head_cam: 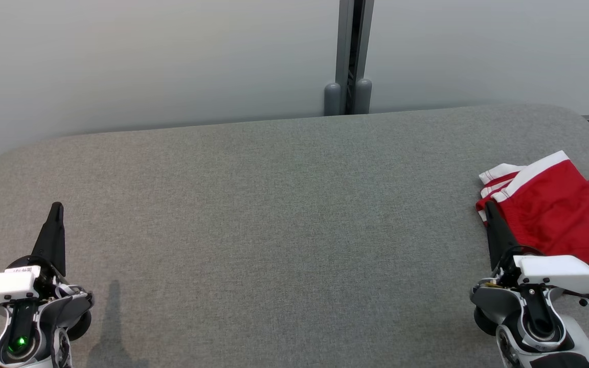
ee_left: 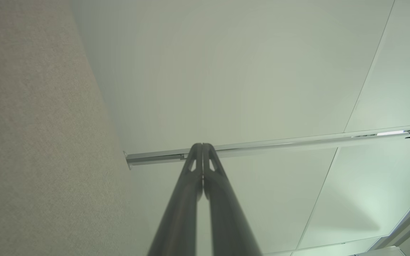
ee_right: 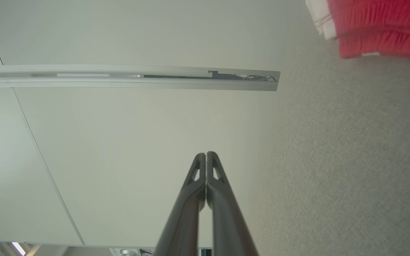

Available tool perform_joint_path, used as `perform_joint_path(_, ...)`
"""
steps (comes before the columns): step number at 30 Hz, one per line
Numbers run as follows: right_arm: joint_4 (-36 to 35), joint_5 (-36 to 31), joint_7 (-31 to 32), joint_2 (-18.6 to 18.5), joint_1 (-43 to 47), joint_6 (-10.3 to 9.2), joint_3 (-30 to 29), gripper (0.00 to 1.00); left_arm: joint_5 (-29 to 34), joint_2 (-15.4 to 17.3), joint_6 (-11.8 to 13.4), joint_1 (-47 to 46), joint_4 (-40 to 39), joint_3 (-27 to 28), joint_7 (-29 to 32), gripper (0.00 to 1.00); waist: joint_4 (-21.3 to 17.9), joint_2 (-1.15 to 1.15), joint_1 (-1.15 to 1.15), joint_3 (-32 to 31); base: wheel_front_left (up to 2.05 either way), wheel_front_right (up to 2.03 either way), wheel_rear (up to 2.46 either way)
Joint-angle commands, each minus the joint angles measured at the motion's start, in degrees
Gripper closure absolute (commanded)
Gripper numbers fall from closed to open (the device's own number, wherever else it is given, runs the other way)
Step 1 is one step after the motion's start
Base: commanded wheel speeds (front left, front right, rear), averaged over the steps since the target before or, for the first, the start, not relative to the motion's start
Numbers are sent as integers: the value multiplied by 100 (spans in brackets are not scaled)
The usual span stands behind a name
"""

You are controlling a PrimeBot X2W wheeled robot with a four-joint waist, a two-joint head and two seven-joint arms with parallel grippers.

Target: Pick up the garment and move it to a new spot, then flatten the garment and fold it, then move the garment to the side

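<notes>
The garment (head_cam: 555,207) is a red piece with white trim and dark lettering, lying folded at the right edge of the grey fabric surface (head_cam: 274,214); part of it runs off the head view's right side. In the right wrist view a corner of the garment (ee_right: 379,30) shows at the top right. My right gripper (head_cam: 490,205) is shut and empty, its tip overlapping the garment's left edge in the head view. My left gripper (head_cam: 57,206) is shut and empty at the lower left, far from the garment. Both wrist views show closed fingers: left gripper (ee_left: 202,145), right gripper (ee_right: 206,154).
A pale wall runs behind the surface, with a dark vertical post (head_cam: 348,56) and two grey round caps at its foot. A metal rail (ee_left: 297,142) crosses the wall. The surface's far edge is rounded at both corners.
</notes>
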Motion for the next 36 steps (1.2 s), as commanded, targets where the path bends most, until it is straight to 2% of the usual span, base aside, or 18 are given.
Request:
perform_joint_path(1, -1, 23, -8, -23, -49, 0, -9, 100, 21, 20, -25, -91, 3, 21, 12, 100, 0, 0, 0, 0, 0, 0, 0)
perform_joint_path(36, -1, 24, -8, -23, -49, 0, -10, 100, 46, -3, -25, -95, 2, 58, 34, 100, 0, 0, 0, 0, 0, 0, 0)
